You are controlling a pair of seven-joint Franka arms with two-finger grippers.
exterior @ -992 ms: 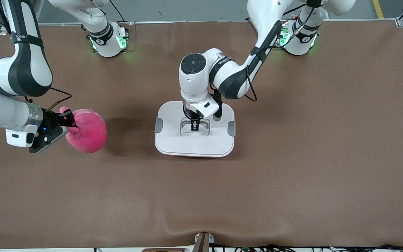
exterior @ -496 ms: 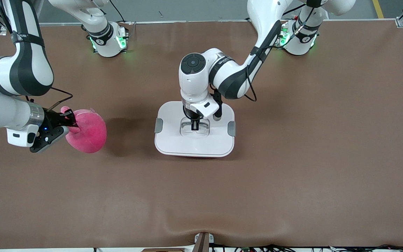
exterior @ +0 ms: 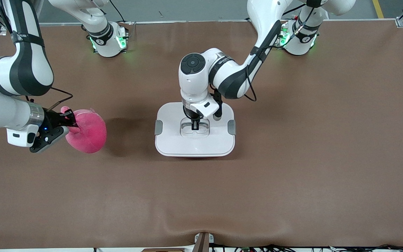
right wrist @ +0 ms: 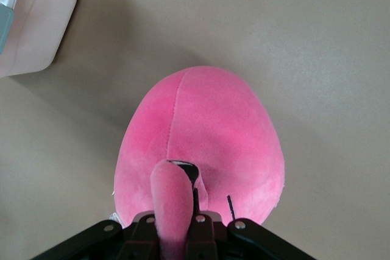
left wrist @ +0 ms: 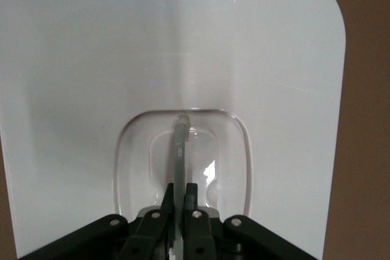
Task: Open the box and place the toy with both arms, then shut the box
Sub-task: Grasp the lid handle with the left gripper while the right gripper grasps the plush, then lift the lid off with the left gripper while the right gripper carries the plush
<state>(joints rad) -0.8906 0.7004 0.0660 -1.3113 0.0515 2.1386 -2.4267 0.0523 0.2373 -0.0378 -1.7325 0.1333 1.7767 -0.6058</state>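
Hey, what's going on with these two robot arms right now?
The left gripper is shut on the clear handle in the middle of the lid, which is on the box at the table's centre. The right gripper is shut on a flap of the pink toy, toward the right arm's end of the table.

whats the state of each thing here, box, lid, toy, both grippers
box: closed, standing on the table
lid: on the box, grey side clips at both ends
toy: held at the right arm's end of the table
left gripper: shut on the lid's centre handle
right gripper: shut on the toy
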